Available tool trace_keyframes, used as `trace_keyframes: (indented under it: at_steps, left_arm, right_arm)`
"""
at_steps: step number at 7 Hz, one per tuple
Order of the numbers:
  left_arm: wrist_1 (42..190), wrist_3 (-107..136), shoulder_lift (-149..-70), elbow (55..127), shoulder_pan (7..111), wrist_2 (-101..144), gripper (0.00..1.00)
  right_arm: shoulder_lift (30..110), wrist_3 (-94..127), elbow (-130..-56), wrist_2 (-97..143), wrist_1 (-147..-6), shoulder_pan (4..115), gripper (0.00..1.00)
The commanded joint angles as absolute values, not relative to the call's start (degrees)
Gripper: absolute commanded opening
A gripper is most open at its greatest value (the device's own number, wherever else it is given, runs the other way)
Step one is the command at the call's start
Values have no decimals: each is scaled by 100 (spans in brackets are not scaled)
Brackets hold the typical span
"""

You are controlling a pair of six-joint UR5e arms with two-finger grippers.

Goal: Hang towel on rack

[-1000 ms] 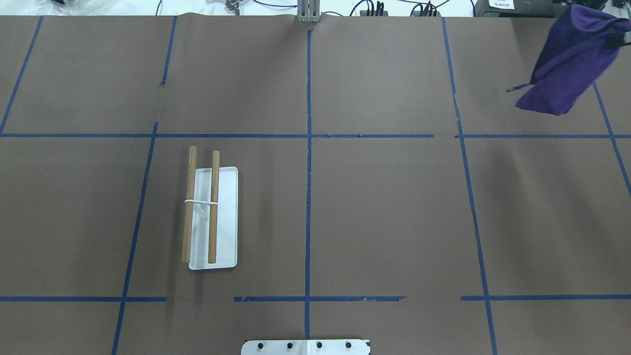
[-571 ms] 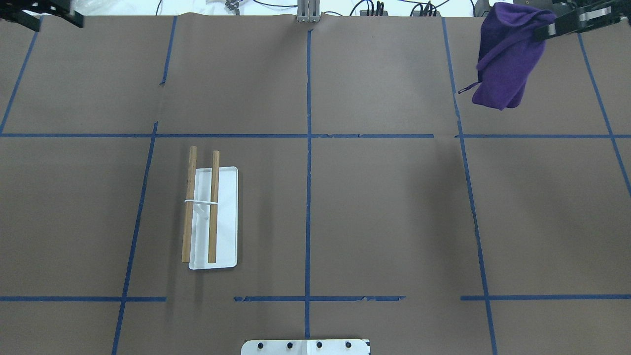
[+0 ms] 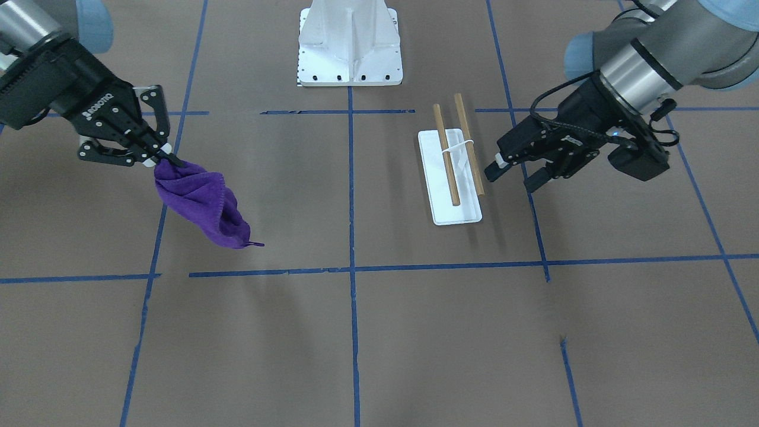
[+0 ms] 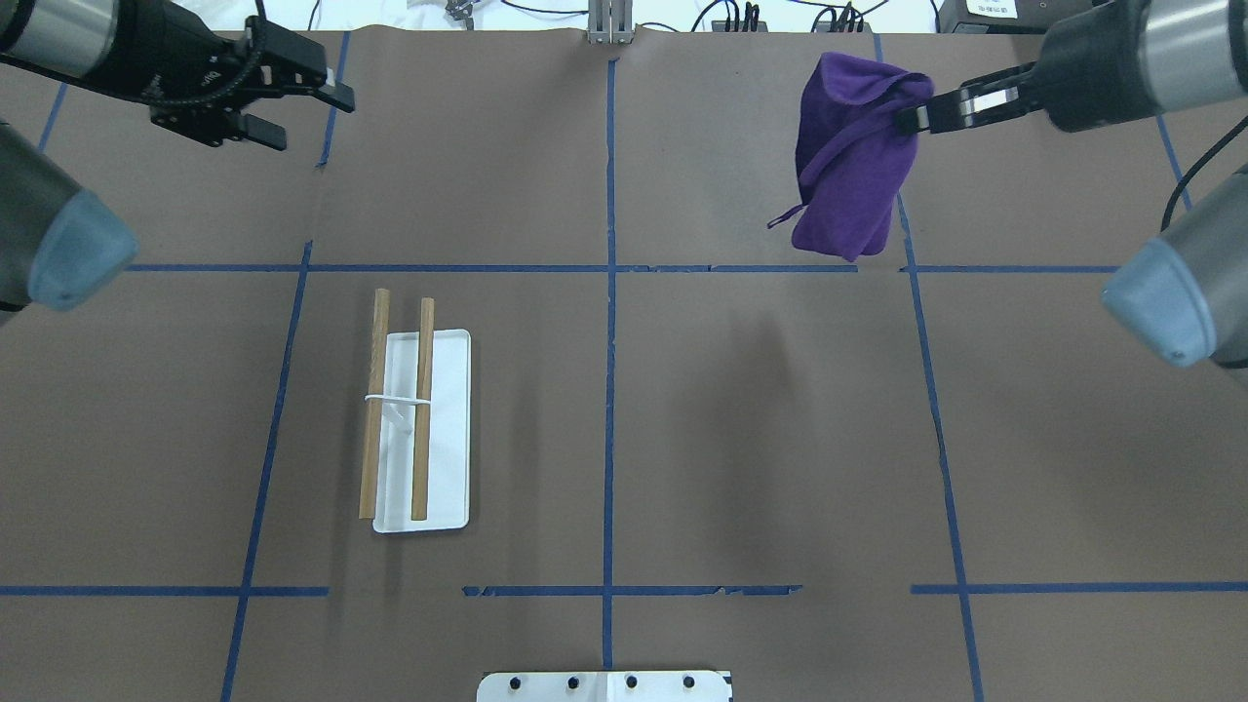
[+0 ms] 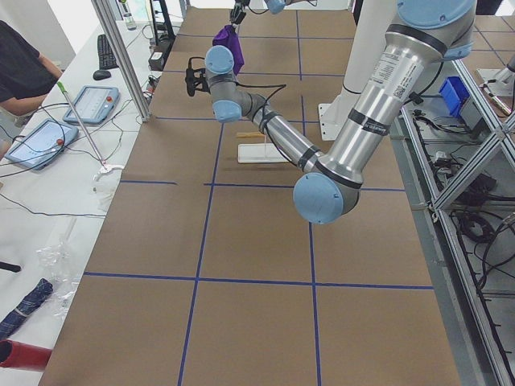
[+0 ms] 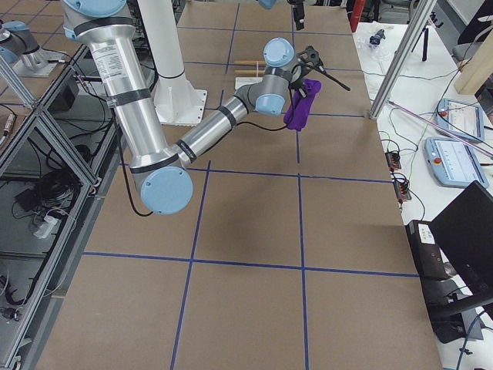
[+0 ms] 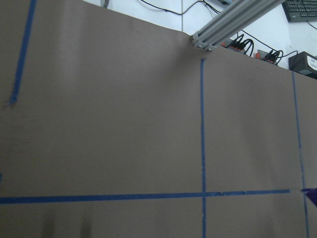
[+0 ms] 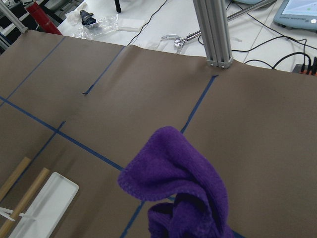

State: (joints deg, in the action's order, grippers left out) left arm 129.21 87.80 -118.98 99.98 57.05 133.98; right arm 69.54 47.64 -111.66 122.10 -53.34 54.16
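The black two-finger right tool (image 4: 915, 118) grips a purple terry towel (image 4: 848, 180) hanging at upper right of the overhead frame. The left tool (image 4: 304, 117) is spread and empty at upper left. The white-trayed, wooden-rod rack (image 4: 421, 409) stands left of centre on the brown surface (image 4: 741, 439).

Blue tape lines (image 4: 610, 268) grid the brown paper-covered tabletop (image 4: 760, 439). A white bolted pedestal (image 3: 350, 41) stands mid robot-side edge, and an aluminium post (image 4: 609, 21) mid far edge.

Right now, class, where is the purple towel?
In the overhead view the towel hangs over the far right part of the table, pinched by the right gripper, well apart from the rack on the near left.
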Motion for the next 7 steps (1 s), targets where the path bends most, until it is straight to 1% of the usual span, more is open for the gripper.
trace_keyframes:
  at_steps: [1,2,4,5,7]
  left_arm:
    - [13061,9798,-12425,9915,5197,13212,100]
    - [13069,10087,-12671,9897,4933,13001,100]
    - [13087,10186,-12910,9791,4493,12693,100]
    - [13096,10282,-13033,9739,4439,12657,100]
    - [13104,10362,-13358,9415,4430,12648,100]
  right_arm:
    - [6689,5027,-11259,11219,-5344,4417,0]
    - [6532,5027,-11259,10736,-5344,4012,0]
    - [6504,5027,-11267,10338,-5344,3693,0]
    - [6504,5027,-11311,10319,-5344,3648,0]
    - [6521,5062,-11513,10318,-5344,3586,0]
